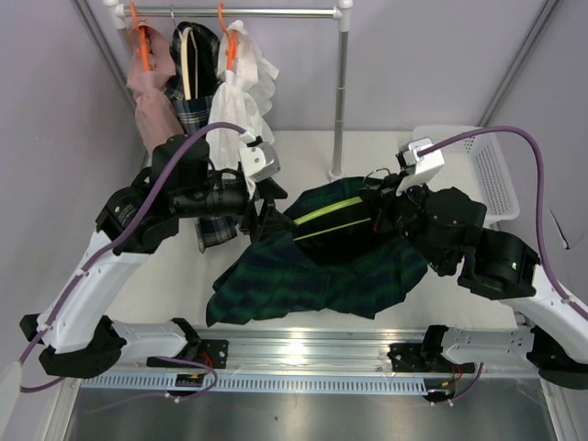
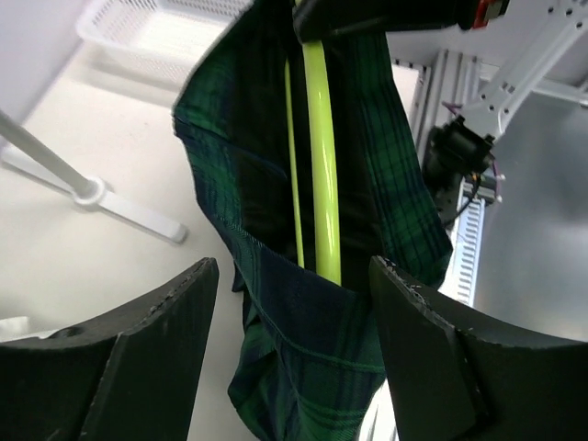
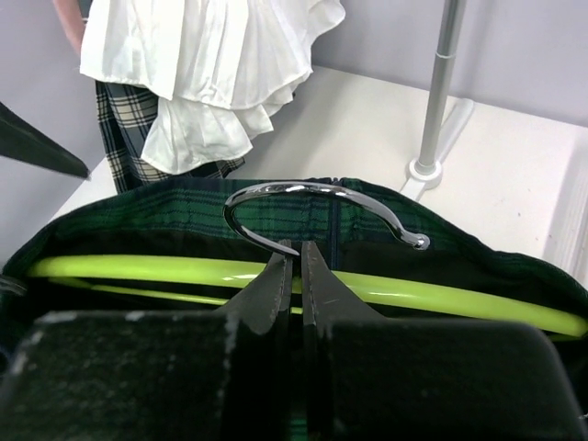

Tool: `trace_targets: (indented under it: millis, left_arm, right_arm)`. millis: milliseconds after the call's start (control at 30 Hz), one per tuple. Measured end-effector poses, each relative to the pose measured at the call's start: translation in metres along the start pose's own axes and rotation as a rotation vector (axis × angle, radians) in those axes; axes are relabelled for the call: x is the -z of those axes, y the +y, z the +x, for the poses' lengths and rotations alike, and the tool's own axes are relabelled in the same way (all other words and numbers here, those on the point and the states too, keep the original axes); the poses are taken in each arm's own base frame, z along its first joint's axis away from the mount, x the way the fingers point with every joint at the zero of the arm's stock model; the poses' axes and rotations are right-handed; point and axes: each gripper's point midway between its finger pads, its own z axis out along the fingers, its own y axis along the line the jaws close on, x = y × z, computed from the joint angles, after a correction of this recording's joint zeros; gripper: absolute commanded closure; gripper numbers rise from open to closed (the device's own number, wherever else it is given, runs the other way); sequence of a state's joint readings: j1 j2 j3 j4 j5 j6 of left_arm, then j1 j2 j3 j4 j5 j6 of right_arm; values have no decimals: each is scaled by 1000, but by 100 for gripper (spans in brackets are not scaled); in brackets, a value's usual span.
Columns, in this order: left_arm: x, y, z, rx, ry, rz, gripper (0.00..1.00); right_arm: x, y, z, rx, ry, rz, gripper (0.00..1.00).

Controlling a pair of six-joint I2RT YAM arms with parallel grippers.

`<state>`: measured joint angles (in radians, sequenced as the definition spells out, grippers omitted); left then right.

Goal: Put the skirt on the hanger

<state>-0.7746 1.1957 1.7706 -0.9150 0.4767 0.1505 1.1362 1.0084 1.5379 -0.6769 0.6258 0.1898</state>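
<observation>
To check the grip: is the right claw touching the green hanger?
Touching. The right wrist view shows the right claw shut tight on the neck of the hanger.

hanger (image 3: 441, 303) partly hidden inside skirt (image 3: 184, 216), its neck behind right end effector (image 3: 296, 250), basket (image 2: 156, 37) cropped at top edge

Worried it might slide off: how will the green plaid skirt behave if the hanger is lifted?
Probably floppy: the skirt drapes in folds and hangs above the table. Likely light, hanging thinly. It may slide along the smooth hanger.
</observation>
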Motion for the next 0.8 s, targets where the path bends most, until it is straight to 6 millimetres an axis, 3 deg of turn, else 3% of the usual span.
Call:
trace_targets:
  millis: [500,700,800]
  left_arm:
    - [-17,-13,41,49,84,97,31]
    - [-26,-16,47,61,87,87,40]
    - [-30,-14,46,62,83,57,51]
  right_arm:
    - [-8,7,0,40,22,-11,100]
    - [-10,8,3,57,33,-7,100]
    - [-12,9,3,58,35,-7,100]
